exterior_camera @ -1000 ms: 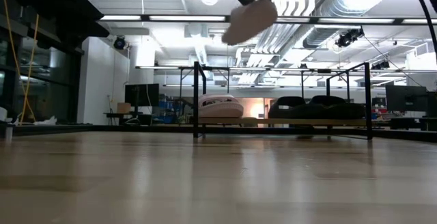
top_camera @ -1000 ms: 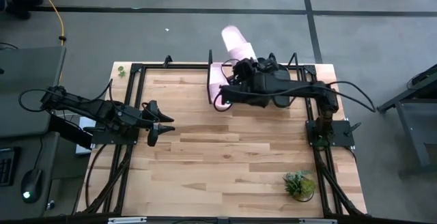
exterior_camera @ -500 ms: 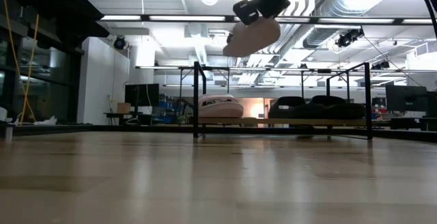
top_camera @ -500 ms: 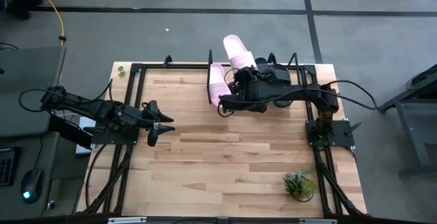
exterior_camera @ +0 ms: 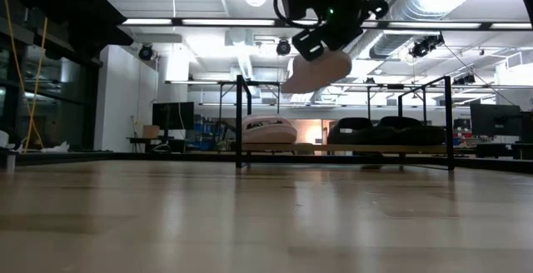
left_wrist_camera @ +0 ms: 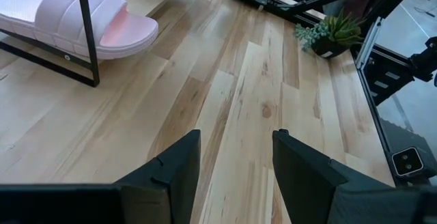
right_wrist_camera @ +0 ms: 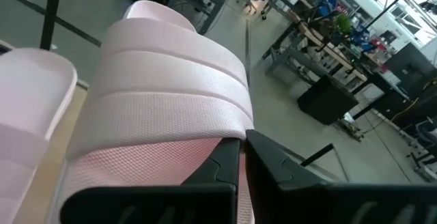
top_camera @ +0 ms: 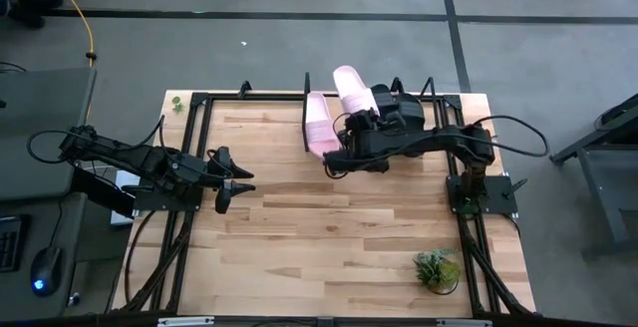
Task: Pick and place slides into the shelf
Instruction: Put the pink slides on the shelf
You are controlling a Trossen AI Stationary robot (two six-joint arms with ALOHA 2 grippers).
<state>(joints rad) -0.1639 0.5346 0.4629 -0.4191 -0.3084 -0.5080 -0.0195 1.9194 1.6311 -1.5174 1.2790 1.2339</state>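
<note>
R gripper (right_wrist_camera: 242, 157) is clamped shut on a pale pink slide (top_camera: 351, 88), pinching it at the edge nr the broad strap; in the R wrist view the strap bulges up just beyond the fingertips (right_wrist_camera: 225, 157), sole running away from the jaws. The slide hangs in the air over the far edge of the table (top_camera: 329, 237), above the shelf (exterior_camera: 346, 150), not touching it. In the low view it sits tilted, one end lower than the other, well above the shelf's board. From above, its long axis runs roughly front-to-back w/ a slight slant, far end sticking out past the table edge over the floor.

2nd pink slide (top_camera: 318, 125) lies on the shelf at its left end, just beside the held one, long axis also front-to-back. Black slides (exterior_camera: 387, 129) sit on the shelf's right part, mostly hidden under the R arm from above.

L gripper (left_wrist_camera: 234, 157) waits well above the table's left side, jaws apart, holding nothing.
</note>
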